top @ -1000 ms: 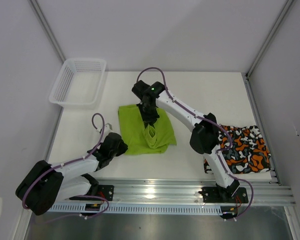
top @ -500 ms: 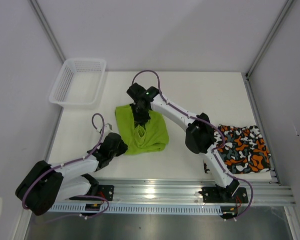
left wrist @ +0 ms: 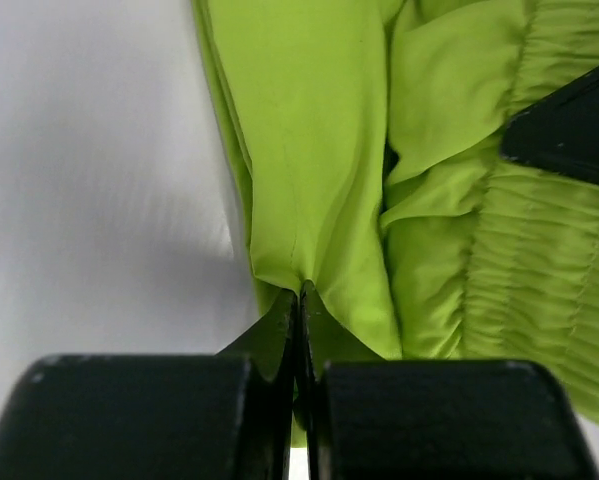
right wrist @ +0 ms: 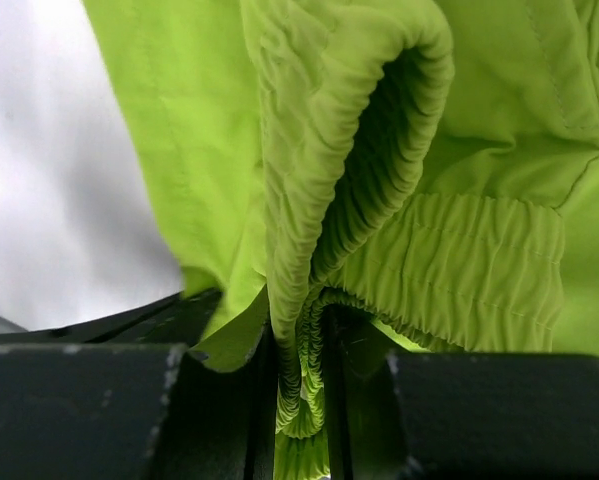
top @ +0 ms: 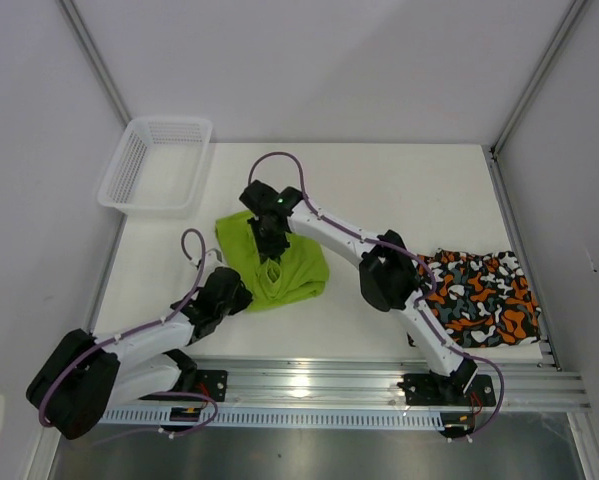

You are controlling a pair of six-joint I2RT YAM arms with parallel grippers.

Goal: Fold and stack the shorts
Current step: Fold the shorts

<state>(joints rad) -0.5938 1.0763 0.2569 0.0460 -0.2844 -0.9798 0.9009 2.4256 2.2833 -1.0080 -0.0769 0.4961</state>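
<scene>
Table (top: 409, 190) holds one lime shorts (top: 297, 272), one camouflage shorts (top: 484, 300).

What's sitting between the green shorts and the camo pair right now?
Nothing loose: in the top view only the right arm crosses the bare table between the lime green shorts and the camouflage shorts.

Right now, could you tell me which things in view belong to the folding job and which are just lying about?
For the job: lime green shorts, gripped by the right gripper and left gripper; camouflage shorts, lying at the right.
Lying about: white mesh basket, far left corner.
</scene>
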